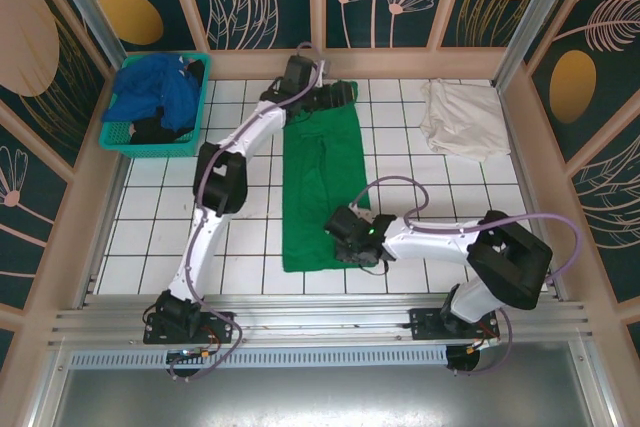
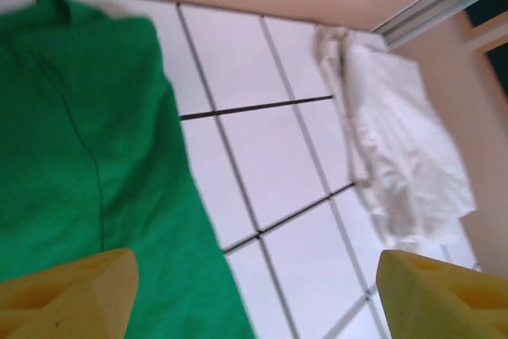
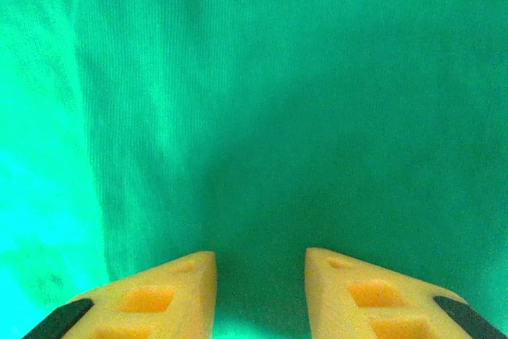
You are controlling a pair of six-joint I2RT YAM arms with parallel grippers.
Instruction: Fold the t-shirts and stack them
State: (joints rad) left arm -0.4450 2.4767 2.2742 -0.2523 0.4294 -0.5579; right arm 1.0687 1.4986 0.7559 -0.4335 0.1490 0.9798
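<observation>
Green t-shirt [image 1: 320, 182], long strip mid counter [image 1: 150, 217]; L pincer [image 2: 254, 283] wide open, empty, far end; R pincer [image 3: 260, 271] half-open, empty, near end, prob. for cross-fold.

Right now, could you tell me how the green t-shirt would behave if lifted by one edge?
The green t-shirt lies flat as a long strip with soft creases, so it would probably droop and unfold when lifted. It looks thin, likely light. On the smooth tiles, a push may bunch it.

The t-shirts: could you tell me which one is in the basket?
The blue t-shirt, bunched in the teal basket; the green t-shirt lies flat on the tiles, the white t-shirt roughly folded at far right.
</observation>
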